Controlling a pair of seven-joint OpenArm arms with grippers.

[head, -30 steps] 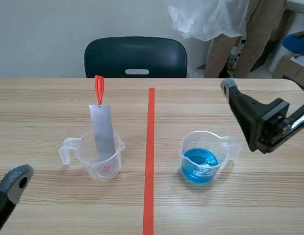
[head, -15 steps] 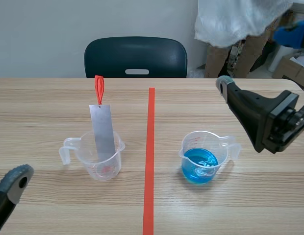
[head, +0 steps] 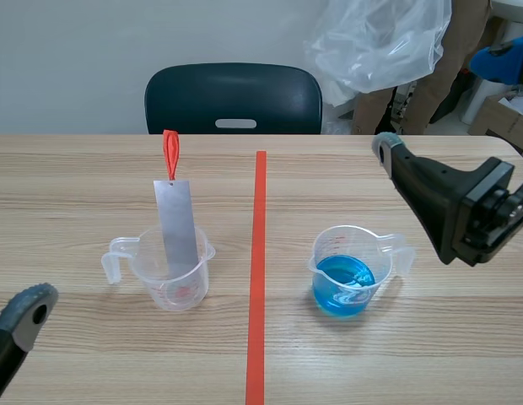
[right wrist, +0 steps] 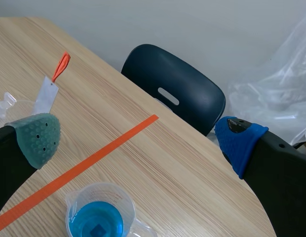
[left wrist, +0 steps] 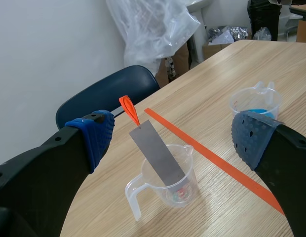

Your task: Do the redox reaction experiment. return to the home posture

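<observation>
A clear beaker (head: 173, 274) stands left of the orange-red line, with a grey metal strip (head: 177, 228) leaning in it, an orange tag (head: 170, 152) at the strip's top. Right of the line, a second clear beaker (head: 350, 270) holds blue liquid (head: 344, 283). My left gripper (left wrist: 175, 138) is part open, raised at the table's near left corner, the strip beaker ahead of it (left wrist: 168, 182). My right gripper (right wrist: 138, 140) is open and raised to the right of the blue beaker (right wrist: 101, 215). Neither holds anything.
A dark chair (head: 234, 99) stands behind the table's far edge. Behind it at the right is a person holding a clear plastic bag (head: 384, 42). A cardboard box (head: 506, 118) sits at the far right.
The right arm shifted slightly a second ago and has kept still since. The plastic bag in the background has moved. Beakers and left arm are unchanged.
</observation>
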